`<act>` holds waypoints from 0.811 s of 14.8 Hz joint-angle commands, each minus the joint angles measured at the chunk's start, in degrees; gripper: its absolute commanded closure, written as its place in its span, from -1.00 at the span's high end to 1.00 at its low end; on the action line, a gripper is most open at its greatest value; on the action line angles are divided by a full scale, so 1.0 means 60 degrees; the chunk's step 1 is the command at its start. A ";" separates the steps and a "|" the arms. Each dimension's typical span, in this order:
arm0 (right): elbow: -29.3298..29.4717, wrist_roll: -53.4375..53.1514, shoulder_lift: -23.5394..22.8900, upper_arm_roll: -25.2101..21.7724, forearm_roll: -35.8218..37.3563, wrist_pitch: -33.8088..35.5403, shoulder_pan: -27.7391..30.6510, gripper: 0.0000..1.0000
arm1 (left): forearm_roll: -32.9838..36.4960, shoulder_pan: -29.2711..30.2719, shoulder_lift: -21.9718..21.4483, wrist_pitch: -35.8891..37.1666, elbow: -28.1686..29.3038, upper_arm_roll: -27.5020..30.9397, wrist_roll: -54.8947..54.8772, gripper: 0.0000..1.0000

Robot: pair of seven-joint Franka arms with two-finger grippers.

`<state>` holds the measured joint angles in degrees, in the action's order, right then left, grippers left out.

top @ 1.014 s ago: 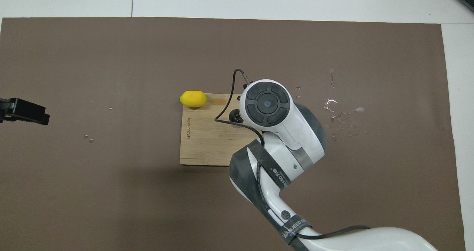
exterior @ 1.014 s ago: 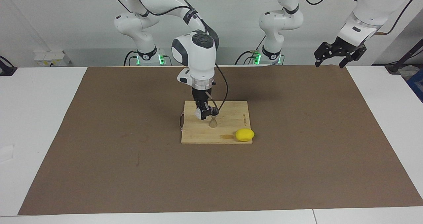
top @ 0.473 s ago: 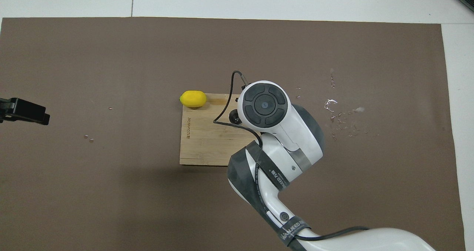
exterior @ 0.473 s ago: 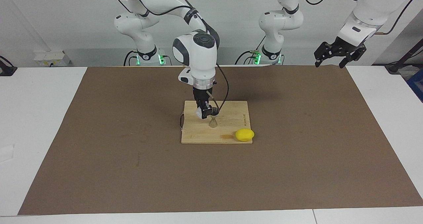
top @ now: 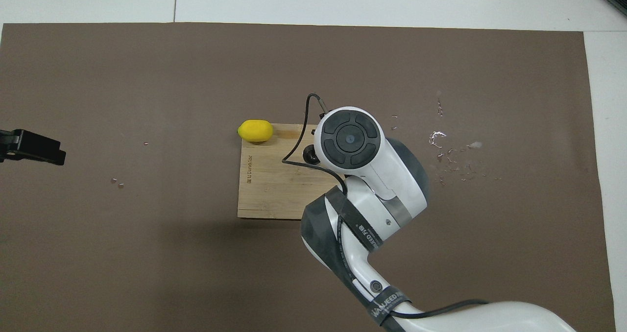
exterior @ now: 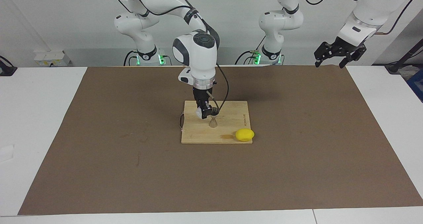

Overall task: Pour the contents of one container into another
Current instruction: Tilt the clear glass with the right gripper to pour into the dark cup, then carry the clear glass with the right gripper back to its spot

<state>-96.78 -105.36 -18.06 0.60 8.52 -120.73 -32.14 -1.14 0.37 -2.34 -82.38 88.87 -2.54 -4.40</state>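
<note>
The brown mat (exterior: pixel 132 134) covered most of the table, and the wooden board (exterior: pixel 231 118) lay on it near the middle. The right arm (exterior: pixel 198 55) reached down over the board. The left arm waited high over the middle of the mat's edge at its own end of the table, and the left gripper (exterior: pixel 331 62) hung with its fingers spread and holding nothing.

The right gripper (exterior: pixel 204 113) was pressed together on the clear cup (exterior: pixel 198 113), which it held tilted in the air just beside and above the mouth of the metal jigger (exterior: pixel 213 121). The jigger stood upright on the board. A yellow lemon (exterior: pixel 245 134) lay at the board's corner, farther from the robots and toward the left arm's end. From above, the arm hid the cup and nearly all of the jigger.

I judged the pouring to be under way, though no stream could be seen. To do it well, the cup's lip should stay right over the narrow mouth, and the wrist should turn slowly. The jigger is light and tall, so the cup should not touch it. Some drops (top: pixel 436 137) on the mat showed how easily liquid goes astray.
</note>
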 commanded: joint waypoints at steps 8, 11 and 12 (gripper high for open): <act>0.0003 0.0535 -0.0052 0.0076 -0.3231 0.0272 0.1340 -0.75 | 0.0175 0.0055 -0.0225 -0.0200 0.0276 -0.0046 0.0075 1.00; -0.0289 0.1413 0.0036 0.0076 -0.4534 0.0492 0.2248 -0.75 | 0.0175 0.0055 -0.0225 -0.0215 0.0291 -0.0046 0.0075 1.00; -0.0479 0.1881 0.0094 0.0076 -0.5163 0.0492 0.2643 -0.75 | 0.0175 0.0055 -0.0225 -0.0215 0.0291 -0.0046 0.0075 1.00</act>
<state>-97.72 -98.90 -18.29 0.26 -16.56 -118.19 -20.62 -1.14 0.38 -2.34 -82.40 88.87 -2.52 -4.40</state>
